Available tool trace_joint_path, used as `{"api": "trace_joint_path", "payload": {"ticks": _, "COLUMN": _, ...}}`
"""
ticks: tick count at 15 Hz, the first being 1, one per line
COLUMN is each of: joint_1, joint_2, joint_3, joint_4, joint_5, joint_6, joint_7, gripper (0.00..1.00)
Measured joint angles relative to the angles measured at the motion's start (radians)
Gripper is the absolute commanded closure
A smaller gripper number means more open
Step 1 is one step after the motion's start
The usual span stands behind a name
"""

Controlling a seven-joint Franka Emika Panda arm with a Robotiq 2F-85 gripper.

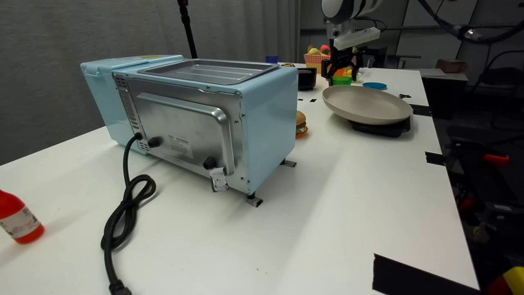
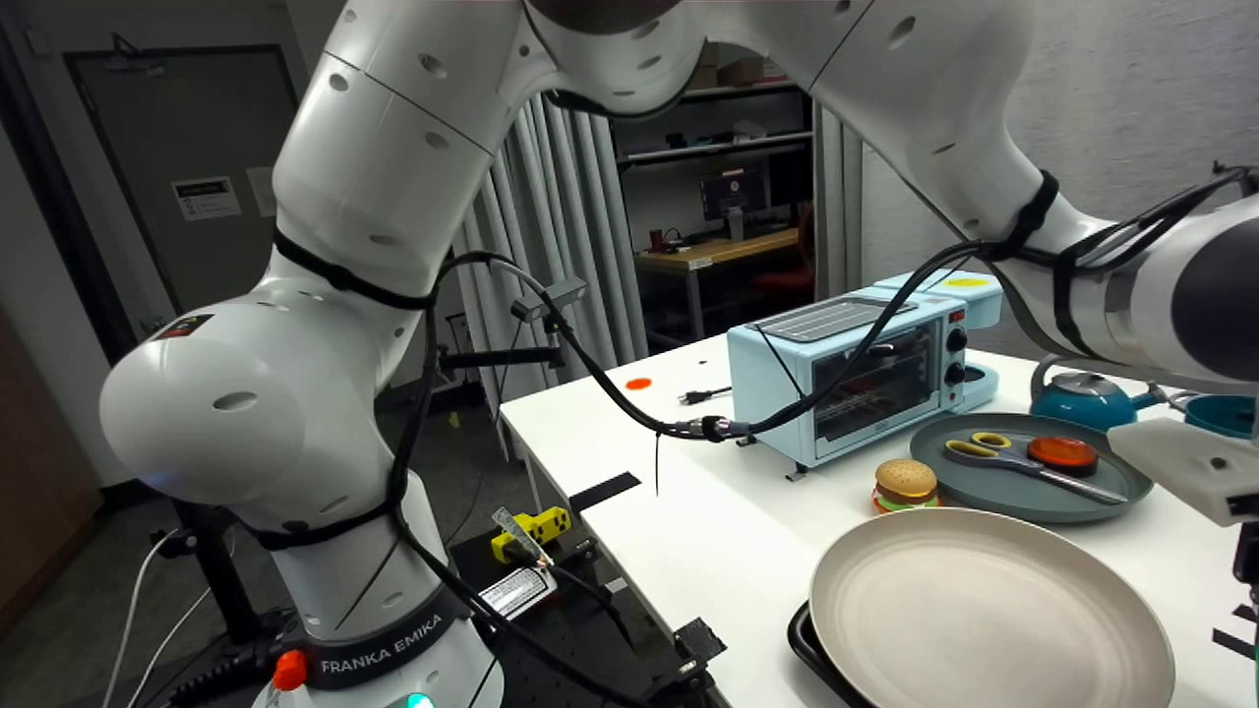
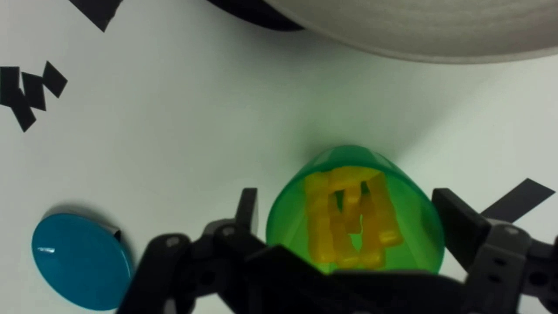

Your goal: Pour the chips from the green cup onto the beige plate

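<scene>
The green cup (image 3: 420,226) stands upright on the white table and shows between my fingers in the wrist view; in an exterior view its front (image 1: 341,80) shows below my gripper. Several yellow chips (image 3: 320,218) lie inside it. My gripper (image 3: 345,192) is open around the cup, with a gap to the left finger; the right finger is at the cup's wall, and I cannot tell if it touches. The beige plate (image 1: 366,104) rests slightly tilted on a black base, close to the cup. It also shows in an exterior view (image 2: 984,619) and along the top of the wrist view (image 3: 436,26).
A blue toaster oven (image 1: 270,119) and a toy burger (image 2: 905,485) stand beyond the plate. A grey plate (image 2: 944,442) holds scissors and a red disc. A blue lid (image 3: 83,261) lies near the cup. A food basket (image 1: 314,62) is behind the gripper. Black tape marks the table.
</scene>
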Motion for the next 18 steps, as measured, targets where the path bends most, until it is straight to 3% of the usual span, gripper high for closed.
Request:
{"api": "trace_joint_path", "payload": {"ticks": 6, "joint_1": -0.004, "joint_2": 0.027, "joint_3": 0.000, "joint_4": 0.036, "joint_5": 0.000, "joint_6": 0.000, "joint_7": 0.000, "gripper": 0.01}}
{"api": "trace_joint_path", "payload": {"ticks": 7, "joint_1": -0.005, "joint_2": 0.031, "joint_3": 0.000, "joint_4": 0.044, "joint_5": 0.000, "joint_6": 0.000, "joint_7": 0.000, "gripper": 0.23}}
{"api": "trace_joint_path", "payload": {"ticks": 9, "joint_1": -0.006, "joint_2": 0.035, "joint_3": 0.000, "joint_4": 0.056, "joint_5": 0.000, "joint_6": 0.001, "joint_7": 0.000, "gripper": 0.29}}
{"api": "trace_joint_path", "payload": {"ticks": 11, "joint_1": -0.007, "joint_2": 0.036, "joint_3": 0.000, "joint_4": 0.062, "joint_5": 0.000, "joint_6": 0.001, "joint_7": 0.000, "gripper": 0.43}}
{"api": "trace_joint_path", "payload": {"ticks": 18, "joint_1": -0.008, "joint_2": 0.036, "joint_3": 0.000, "joint_4": 0.071, "joint_5": 0.000, "joint_6": 0.004, "joint_7": 0.000, "gripper": 0.47}}
